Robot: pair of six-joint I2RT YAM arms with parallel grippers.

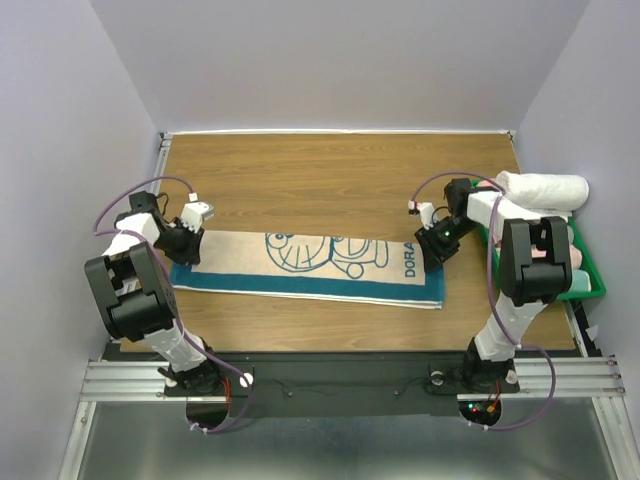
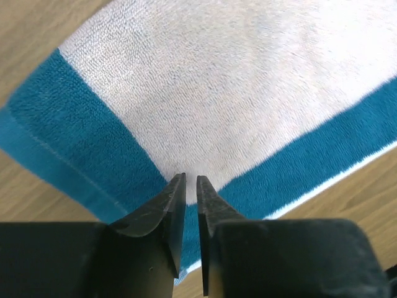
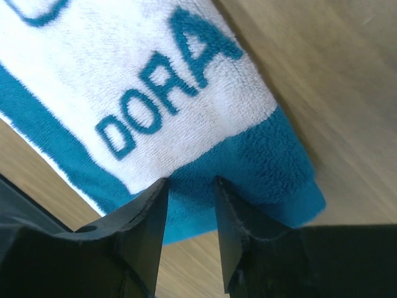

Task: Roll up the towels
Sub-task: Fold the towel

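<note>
White-and-black arms x2, both folded at the elbow and reaching fwd over the wood-grain desk (image 1: 330, 170), wrists pitched down toward the cloth. L arm bends out to the desk's left side, R arm out to its right side, next to a green tray (image 1: 590, 283).

Counts: 2 arms, 2 grippers, several towels (1 flat, rest rolled), 1 tray.

Flat towel (image 1: 310, 262) lies spread lengthwise across mid-desk, side up is cream w/ teal border, teal cartoon outline and teal "DORA" letters near its right end. One rolled towel (image 1: 545, 188) is white and sits across the tray's far end, well apart from both grippers.

Left gripper (image 1: 190, 255) is at the flat towel's left end. In the wrist view, left gripper (image 2: 191, 183) has tips down right at the cloth where cream meets the teal border, near the corner. Jaws only a thin slit apart, nothing seen between them, cloth looks flat, so released.

Right gripper (image 1: 436, 255) is at the right end. In the wrist view, right gripper (image 3: 189, 186) sits over the teal end border just below the letters, jaws clearly parted w/ the teal edge showing in the gap. Not clamped, released. Towel corner lies flat on desk just beside the tips.
</note>
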